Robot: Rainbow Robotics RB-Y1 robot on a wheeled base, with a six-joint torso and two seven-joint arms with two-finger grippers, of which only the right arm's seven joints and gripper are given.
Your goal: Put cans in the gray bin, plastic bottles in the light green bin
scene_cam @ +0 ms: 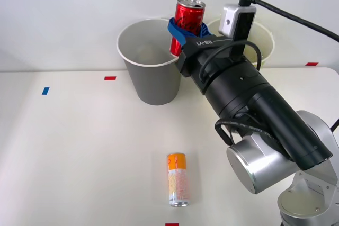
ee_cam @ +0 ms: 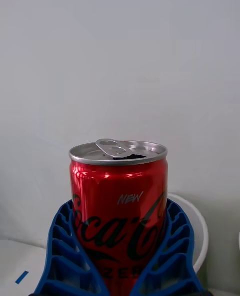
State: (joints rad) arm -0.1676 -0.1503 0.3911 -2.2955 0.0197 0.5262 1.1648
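My right gripper (scene_cam: 186,31) is shut on the short red can (scene_cam: 189,16), holding it upright in the air at the right rim of the gray bin (scene_cam: 149,62). In the right wrist view the red can (ee_cam: 118,201) stands between the blue ribbed fingers (ee_cam: 65,256), its silver top open. Behind my arm a pale rim of the light green bin (scene_cam: 266,39) shows, mostly hidden. The taller orange-topped can (scene_cam: 177,179) lies on its side on the white table near the front edge. The plastic bottles are out of view.
Small tape marks lie on the table: blue (scene_cam: 45,90) at the left, red (scene_cam: 109,78) near the gray bin, red (scene_cam: 311,63) at the far right, red (scene_cam: 171,224) at the front edge. A white wall stands behind the bins.
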